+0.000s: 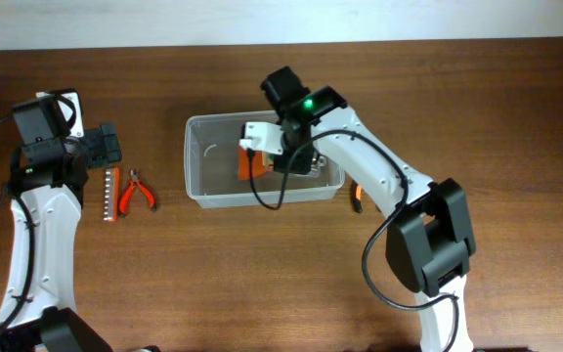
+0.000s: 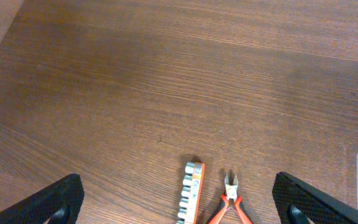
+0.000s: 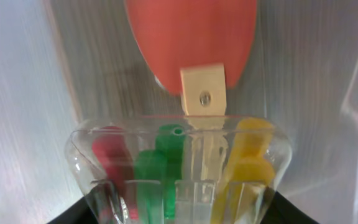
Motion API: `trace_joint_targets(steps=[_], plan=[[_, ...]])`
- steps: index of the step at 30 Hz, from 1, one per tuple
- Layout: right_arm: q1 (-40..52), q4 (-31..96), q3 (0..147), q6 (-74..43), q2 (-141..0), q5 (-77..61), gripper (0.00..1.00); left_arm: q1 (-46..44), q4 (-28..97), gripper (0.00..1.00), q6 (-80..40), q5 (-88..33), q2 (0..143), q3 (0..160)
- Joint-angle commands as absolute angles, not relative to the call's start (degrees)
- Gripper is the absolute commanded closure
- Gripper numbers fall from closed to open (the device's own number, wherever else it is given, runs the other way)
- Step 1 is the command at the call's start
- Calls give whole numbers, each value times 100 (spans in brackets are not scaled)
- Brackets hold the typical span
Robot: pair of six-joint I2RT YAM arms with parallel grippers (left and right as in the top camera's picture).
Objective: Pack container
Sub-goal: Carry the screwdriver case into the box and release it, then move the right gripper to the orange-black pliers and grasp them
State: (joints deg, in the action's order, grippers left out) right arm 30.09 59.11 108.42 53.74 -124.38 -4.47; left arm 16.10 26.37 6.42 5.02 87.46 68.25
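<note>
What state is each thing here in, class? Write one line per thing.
container, open-topped, orange tool inside
screwdriver case, gripped, over the container
right gripper, shut on the screwdriver case
left gripper, open, empty
pliers, lying on the table, unpacked
bit strip, lying beside the pliers, unpacked

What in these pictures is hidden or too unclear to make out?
- Overhead: the fingers of the right tool, under its own wrist.
- Right wrist: the orange object, cut by the top edge, blurred.
- Overhead: an orange-handled item beside the container, mostly under the right arm.
- Left wrist: the pliers, cut by the bottom edge.
</note>
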Motion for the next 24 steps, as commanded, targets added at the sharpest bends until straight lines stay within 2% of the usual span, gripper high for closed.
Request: trace_joint_targets(steps=[1,3,4,5,10,15,21,24], plan=[[2950,5924,10805,5502,-12431,-613,40,1629,2624,1,735,565,8766,6943],[3000,5913,10849,5304,-12372,-506,33,1629,2624,1,735,565,8766,6943],[3026,5907,10899,5146,-12337,-460,10,1629,2624,1,735,565,8766,6943],[3044,5911,10975,5006,-12315,-419,1,1629,2624,1,735,565,8766,6943],[3068,6090,11655,4237,-12127,-156,1,1629,2624,1,735,565,8766,6943],[2902,6567,12748,2908,-11898,137,1,1629,2624,1,735,565,8766,6943],[2222,7725,13926,1885,-11826,115,2,1629,2624,1,735,565,8766,6943],[1614,7988,13983,875,-11817,110,2,1629,2624,1,735,565,8766,6943]])
